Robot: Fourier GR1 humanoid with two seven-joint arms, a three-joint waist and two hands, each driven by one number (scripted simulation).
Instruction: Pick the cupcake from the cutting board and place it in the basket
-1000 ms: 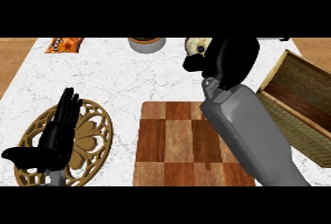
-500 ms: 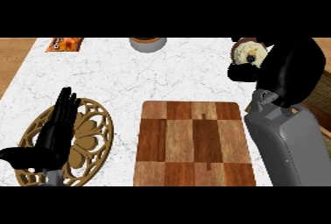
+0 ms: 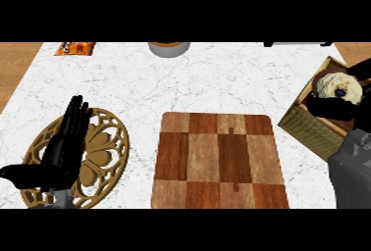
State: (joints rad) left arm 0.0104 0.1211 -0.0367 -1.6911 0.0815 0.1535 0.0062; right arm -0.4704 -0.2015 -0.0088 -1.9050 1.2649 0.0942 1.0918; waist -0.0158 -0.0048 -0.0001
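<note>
The cupcake (image 3: 337, 86), cream-topped, is at the far right, inside the mouth of the wicker basket (image 3: 310, 126). My right hand (image 3: 332, 107) is curled round its lower side, and a finger shows across its top. The grey right forearm comes up from the lower right corner. The checkered wooden cutting board (image 3: 217, 162) lies in the middle with nothing on it. My left hand (image 3: 64, 147) rests open at the lower left, fingers straight, holding nothing.
A round golden openwork trivet (image 3: 101, 162) lies under the left hand. An orange packet (image 3: 74, 47) and a grey bowl (image 3: 169, 48) sit along the counter's far edge. A dark object (image 3: 297, 43) shows at the top right.
The right hand has carried the cupcake further right and down, from above the counter's far edge into the basket's mouth. The left hand has not moved.
</note>
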